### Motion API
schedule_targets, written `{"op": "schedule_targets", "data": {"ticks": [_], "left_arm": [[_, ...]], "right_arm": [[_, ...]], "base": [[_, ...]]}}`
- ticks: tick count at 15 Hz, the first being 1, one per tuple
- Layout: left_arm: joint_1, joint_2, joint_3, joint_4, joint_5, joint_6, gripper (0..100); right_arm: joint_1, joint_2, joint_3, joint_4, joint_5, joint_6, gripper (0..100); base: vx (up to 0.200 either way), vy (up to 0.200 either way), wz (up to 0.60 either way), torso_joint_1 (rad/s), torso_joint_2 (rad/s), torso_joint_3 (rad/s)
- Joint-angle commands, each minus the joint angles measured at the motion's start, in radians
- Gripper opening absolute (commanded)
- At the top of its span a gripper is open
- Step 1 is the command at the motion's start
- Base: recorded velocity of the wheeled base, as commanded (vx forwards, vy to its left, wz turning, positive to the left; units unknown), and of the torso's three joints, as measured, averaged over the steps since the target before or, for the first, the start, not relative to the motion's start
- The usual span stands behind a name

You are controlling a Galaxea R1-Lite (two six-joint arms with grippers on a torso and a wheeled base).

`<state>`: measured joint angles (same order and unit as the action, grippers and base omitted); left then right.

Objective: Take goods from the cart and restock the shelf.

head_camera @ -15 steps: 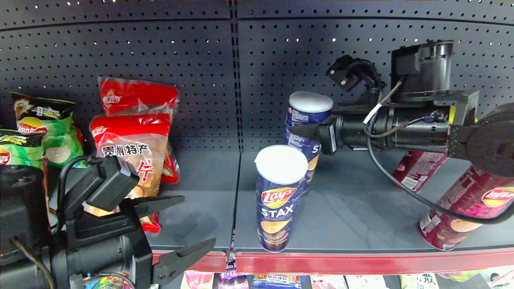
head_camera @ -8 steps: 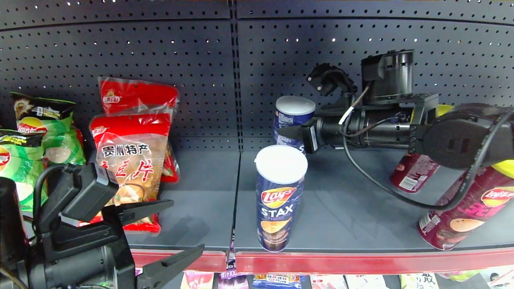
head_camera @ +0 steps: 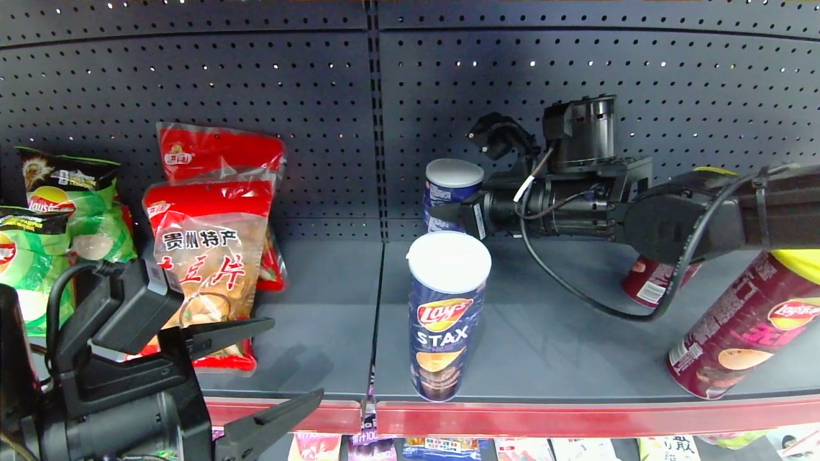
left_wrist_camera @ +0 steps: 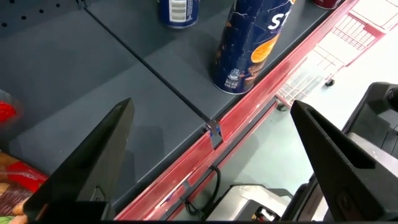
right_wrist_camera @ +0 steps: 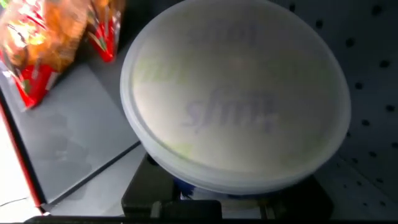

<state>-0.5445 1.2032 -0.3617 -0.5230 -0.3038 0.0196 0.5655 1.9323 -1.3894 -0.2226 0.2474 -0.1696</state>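
- On the shelf (head_camera: 564,346) in the head view, a front blue can (head_camera: 446,314) stands upright near the red front edge. Directly behind it, close to the pegboard back wall (head_camera: 448,83), is a rear blue can (head_camera: 451,186), also upright with its long axis vertical.
- The right gripper (head_camera: 448,211) comes in sideways from the robot's right, its fingers closed around the rear blue can's upper body. The front can hides the base, so I cannot tell whether it rests on the shelf.
- The left gripper (head_camera: 295,358) hangs low at the shelf's front left, spread wide and holding nothing, well apart from both cans. Red snack bags (head_camera: 211,250) stand behind it; maroon cans (head_camera: 737,326) lean at the right.
- In the left wrist view, the left gripper (left_wrist_camera: 212,106) gapes wide over the shelf edge, with the front blue can (left_wrist_camera: 252,43) and rear blue can (left_wrist_camera: 177,11) beyond its tips.
- In the right wrist view, the rear blue can's white lid (right_wrist_camera: 236,124) sits close under the camera.
- Judgement: the release depends on that hidden base sitting flat behind the front can; only the right arm is placed for it.
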Motion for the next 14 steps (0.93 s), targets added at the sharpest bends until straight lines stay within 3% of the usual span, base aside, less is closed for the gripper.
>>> {"op": "schedule_targets", "data": {"ticks": [1, 4, 5, 9, 14], "left_arm": [[0.0, 0.003, 0.0, 0.0, 0.0, 0.0, 100], [0.0, 0.003, 0.0, 0.0, 0.0, 0.0, 100], [0.0, 0.003, -0.002, 0.0, 0.0, 0.0, 100], [0.0, 0.007, -0.006, 0.0, 0.0, 0.0, 100], [0.0, 0.03, -0.017, 0.0, 0.0, 0.0, 100]], "right_arm": [[0.001, 0.013, 0.0, 0.0, 0.0, -0.001, 0], [-0.003, 0.013, 0.003, 0.0, 0.0, -0.001, 0], [-0.003, 0.01, 0.009, 0.0, -0.002, -0.001, 100], [0.002, -0.027, 0.039, 0.002, -0.007, 0.005, 100], [0.004, -0.167, 0.168, 0.012, -0.048, 0.004, 100]], "base": [[0.0, 0.0, 0.0, 0.0, 0.0, 0.0], [0.0, 0.0, 0.0, 0.0, 0.0, 0.0], [0.0, 0.0, 0.0, 0.0, 0.0, 0.0], [0.0, 0.0, 0.0, 0.0, 0.0, 0.0], [0.0, 0.0, 0.0, 0.0, 0.0, 0.0]]}}
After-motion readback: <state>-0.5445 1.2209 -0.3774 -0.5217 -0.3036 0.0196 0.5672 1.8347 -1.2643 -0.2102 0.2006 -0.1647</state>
